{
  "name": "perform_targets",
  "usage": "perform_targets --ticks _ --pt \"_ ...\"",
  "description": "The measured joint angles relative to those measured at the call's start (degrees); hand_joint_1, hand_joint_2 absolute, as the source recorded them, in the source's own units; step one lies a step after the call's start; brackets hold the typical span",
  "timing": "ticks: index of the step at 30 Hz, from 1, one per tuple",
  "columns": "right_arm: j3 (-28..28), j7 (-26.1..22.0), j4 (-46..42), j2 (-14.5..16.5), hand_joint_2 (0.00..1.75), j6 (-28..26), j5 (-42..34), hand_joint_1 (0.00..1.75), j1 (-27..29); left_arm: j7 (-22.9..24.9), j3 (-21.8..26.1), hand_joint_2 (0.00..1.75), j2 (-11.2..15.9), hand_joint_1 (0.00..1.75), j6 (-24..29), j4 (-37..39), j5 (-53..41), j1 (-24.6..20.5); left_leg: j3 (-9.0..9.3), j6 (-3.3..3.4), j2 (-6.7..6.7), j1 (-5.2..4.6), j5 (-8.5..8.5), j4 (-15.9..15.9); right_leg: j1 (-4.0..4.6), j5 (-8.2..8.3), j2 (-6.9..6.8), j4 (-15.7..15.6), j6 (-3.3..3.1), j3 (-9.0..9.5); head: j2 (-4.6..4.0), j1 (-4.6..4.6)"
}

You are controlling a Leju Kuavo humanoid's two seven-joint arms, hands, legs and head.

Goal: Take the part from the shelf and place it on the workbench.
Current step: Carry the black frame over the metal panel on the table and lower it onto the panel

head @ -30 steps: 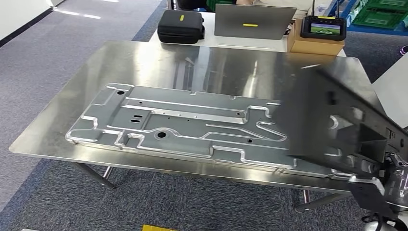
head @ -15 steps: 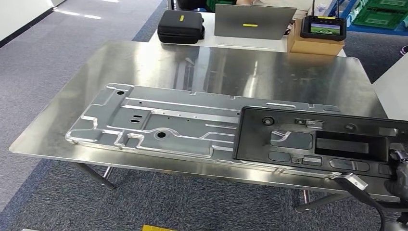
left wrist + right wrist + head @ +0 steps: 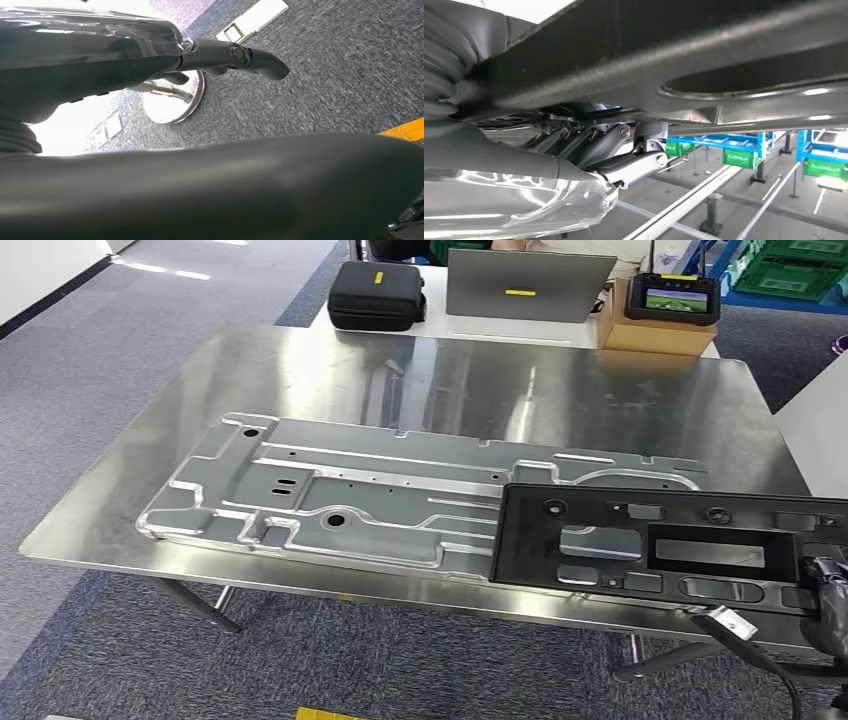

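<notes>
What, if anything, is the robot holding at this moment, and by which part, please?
The right hand holds the black panel by its right end; the left hand holds nothing.

Grey-blue short-pile carpet floor (image 3: pixel 90 370), darker blue strip running toward 11 o'clock. Yellow floor marking (image 3: pixel 330 713) at 6 o'clock. Polished steel-topped surface (image 3: pixel 330 370) on metal legs, centre, with glare streaks from overhead light. Behind it at 12 o'clock, a white desk (image 3: pixel 520 332) carrying a black zip case (image 3: pixel 377 294), a grey laptop lid (image 3: pixel 527 285), a cardboard box (image 3: pixel 655 335) with a black handheld controller (image 3: pixel 672 298) on top. Green plastic crates (image 3: pixel 795 268) on blue racking at 1 o'clock. White wall base (image 3: pixel 40 270) at 10 o'clock.
</notes>
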Motion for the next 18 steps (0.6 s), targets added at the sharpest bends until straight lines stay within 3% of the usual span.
perform_targets --ticks 11,18 --pt "1.24 0.68 0.90 -0.02 1.75 -1.66 3.74 1.75 -0.17 0.07 -0.03 1.75 -0.11 0.00 -0.07 0.00 -0.04 0.00 -0.01 0.00 0.00 0.01 0.00 -0.01 0.00 0.00 0.00 0.00 0.01 0.02 0.00 -0.01" --pt "8.67 3.78 1.06 -0.75 1.75 -2.07 10.82 1.75 -0.96 0.09 -0.09 1.75 -0.16 0.00 -0.26 0.00 -0.09 -0.02 0.02 0.00 0.00 0.02 0.00 -0.02 0.01 -0.01 0.01 0.00 0.01 0.06 0.00 -0.01"
